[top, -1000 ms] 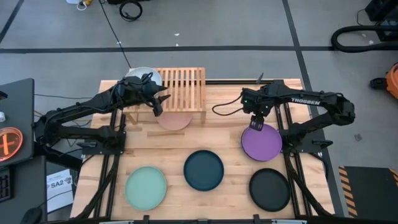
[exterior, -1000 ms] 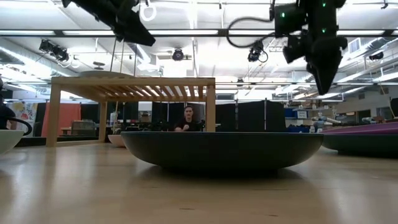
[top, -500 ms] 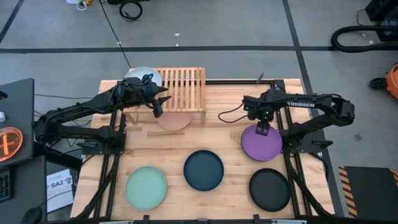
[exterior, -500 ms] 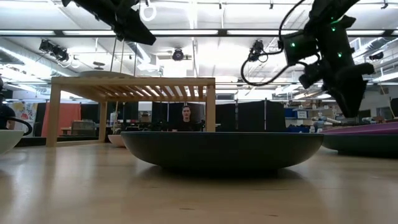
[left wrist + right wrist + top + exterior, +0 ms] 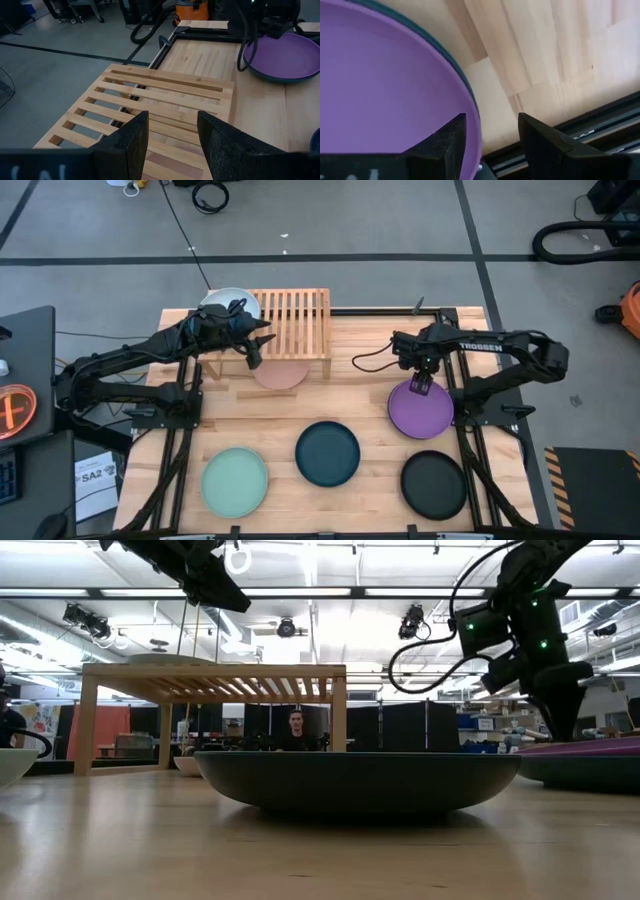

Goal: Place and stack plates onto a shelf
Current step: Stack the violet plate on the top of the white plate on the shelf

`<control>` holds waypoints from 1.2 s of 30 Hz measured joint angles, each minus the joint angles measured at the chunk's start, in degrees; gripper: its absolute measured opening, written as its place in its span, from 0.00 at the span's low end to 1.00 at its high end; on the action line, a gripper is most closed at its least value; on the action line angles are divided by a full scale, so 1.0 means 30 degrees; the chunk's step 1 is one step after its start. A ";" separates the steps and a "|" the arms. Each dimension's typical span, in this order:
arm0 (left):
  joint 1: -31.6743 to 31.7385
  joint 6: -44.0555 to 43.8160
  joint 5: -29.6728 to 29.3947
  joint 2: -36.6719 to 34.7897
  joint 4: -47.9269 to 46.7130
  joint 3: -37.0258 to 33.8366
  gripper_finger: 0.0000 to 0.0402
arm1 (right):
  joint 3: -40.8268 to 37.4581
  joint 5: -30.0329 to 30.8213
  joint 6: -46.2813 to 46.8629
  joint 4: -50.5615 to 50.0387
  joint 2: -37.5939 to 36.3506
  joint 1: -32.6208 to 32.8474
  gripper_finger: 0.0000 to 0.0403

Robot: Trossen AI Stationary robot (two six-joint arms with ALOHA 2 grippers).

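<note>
Right gripper (image 5: 421, 385) lower over purple plate (image 5: 421, 409); six plates total.

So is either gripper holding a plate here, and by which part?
No. The left gripper is open over the shelf; the right gripper is open at the purple plate's rim, not yet closed.

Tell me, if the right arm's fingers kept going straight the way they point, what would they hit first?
Most likely the purple plate's rim: the open right gripper points down with it between the fingers, though depth is unclear.

Purple plate (image 5: 421, 409), black plate (image 5: 433, 484), light-wood slatted shelf (image 5: 289, 322).
</note>
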 joint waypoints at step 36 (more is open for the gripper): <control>0.0015 -0.0011 -0.0001 0.0000 0.0000 0.0000 0.43 | 0.0556 -0.0517 -0.1359 -0.1330 0.2458 -0.0263 0.06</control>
